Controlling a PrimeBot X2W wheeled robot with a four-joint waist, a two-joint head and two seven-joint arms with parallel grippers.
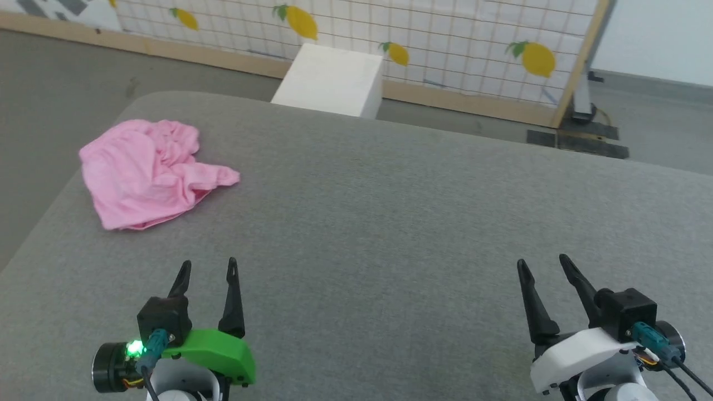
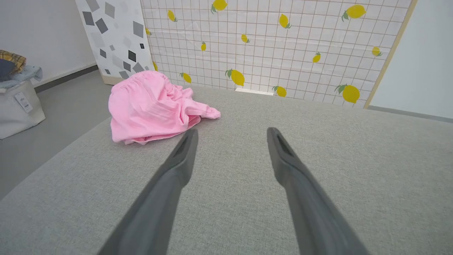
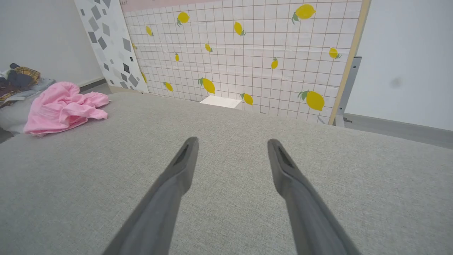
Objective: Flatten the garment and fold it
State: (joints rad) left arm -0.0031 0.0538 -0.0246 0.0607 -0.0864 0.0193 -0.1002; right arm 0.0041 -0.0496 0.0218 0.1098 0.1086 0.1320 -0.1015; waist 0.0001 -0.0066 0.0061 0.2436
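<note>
left gripper [image 1: 209, 262]: jaws spread wide, nothing between them; held over the near part of the grey surface [image 1: 390, 223]
right gripper [image 1: 542, 259]: jaws equally wide apart and empty; level with the left gripper and well apart from it, over the same surface
garment [image 1: 150, 172]: pink, crumpled in a loose heap on the surface; ahead of the left gripper and slightly to its left, near its fingertips but apart from them; far to the left of the right gripper, by the surface's left edge
white box [image 1: 331, 81]: beyond the surface's far edge, ahead of both grippers
lemon-print panel [image 1: 445, 33]: upright behind the white box
</note>
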